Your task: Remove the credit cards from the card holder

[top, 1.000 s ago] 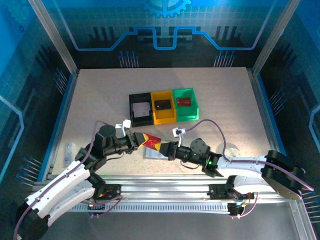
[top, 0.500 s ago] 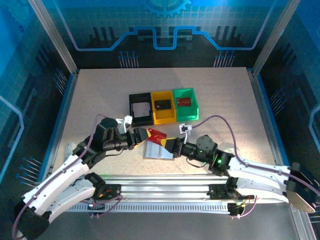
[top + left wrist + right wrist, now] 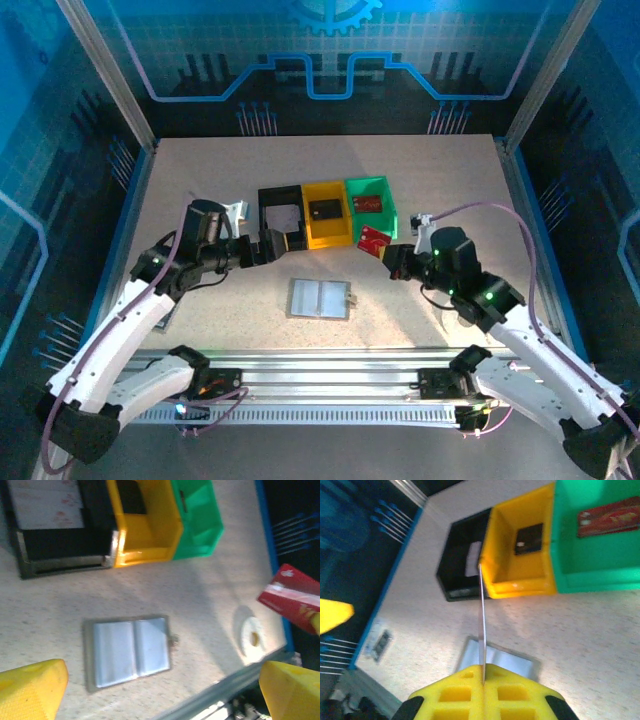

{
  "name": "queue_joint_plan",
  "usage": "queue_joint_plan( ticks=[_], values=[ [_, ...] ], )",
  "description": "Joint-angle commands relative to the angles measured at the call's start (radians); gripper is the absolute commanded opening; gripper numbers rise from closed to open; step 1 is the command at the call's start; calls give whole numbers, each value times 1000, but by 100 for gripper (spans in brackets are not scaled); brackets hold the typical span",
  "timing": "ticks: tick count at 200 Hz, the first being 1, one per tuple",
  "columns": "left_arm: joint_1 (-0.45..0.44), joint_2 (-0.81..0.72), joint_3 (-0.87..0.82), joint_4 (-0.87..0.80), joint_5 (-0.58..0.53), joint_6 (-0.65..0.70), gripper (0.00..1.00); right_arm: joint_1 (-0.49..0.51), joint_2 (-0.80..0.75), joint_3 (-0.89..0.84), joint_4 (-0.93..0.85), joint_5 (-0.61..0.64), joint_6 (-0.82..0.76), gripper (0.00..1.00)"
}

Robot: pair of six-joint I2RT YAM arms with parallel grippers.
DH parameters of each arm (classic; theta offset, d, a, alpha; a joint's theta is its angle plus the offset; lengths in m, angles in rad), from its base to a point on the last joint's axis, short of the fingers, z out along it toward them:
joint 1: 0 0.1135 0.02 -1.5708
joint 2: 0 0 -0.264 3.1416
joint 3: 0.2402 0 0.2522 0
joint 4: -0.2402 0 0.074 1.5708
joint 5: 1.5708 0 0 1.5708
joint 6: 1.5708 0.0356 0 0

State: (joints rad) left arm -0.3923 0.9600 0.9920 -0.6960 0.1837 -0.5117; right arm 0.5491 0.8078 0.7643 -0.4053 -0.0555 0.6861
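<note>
The card holder (image 3: 320,298) lies open and flat on the table, its pale silvery inside up, with no card showing in it; the left wrist view has it as the card holder (image 3: 130,649). My right gripper (image 3: 386,251) is shut on a red credit card (image 3: 374,239), held in the air just in front of the green bin (image 3: 388,228). In the right wrist view that card (image 3: 481,615) is edge-on between the shut jaws of the right gripper (image 3: 483,679). My left gripper (image 3: 268,246) hangs open and empty at the black bin's near edge, above and to the left of the holder.
Three bins stand in a row: the black bin (image 3: 264,235) with a pale card (image 3: 283,216), the yellow bin (image 3: 330,238) with a dark card (image 3: 323,209), and the green one with a red card (image 3: 371,203). A white disc (image 3: 252,637) lies right of the holder.
The left gripper let go of the red card, opened and pulled back left toward the black bin. The right gripper carried the card right and away, toward the green bin, uncovering the holder.
</note>
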Motion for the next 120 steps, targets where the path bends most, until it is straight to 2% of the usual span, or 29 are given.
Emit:
queue_joint_plan(
  ticks=[1, 44, 81, 120],
  values=[
    [9, 8, -1, -59, -162, 112, 99, -80, 59, 68, -188, -109, -102, 0],
    [10, -26, -124, 29, -216, 106, 99, -163, 236, 206, -247, -138, -189, 0],
    [11, 11, -117, 11, -219, 109, 99, -206, 409, 330, -247, -174, -236, 0],
    [10, 39, -103, -12, -233, 108, 99, -240, 604, 500, -309, -145, -304, 0]
  ],
)
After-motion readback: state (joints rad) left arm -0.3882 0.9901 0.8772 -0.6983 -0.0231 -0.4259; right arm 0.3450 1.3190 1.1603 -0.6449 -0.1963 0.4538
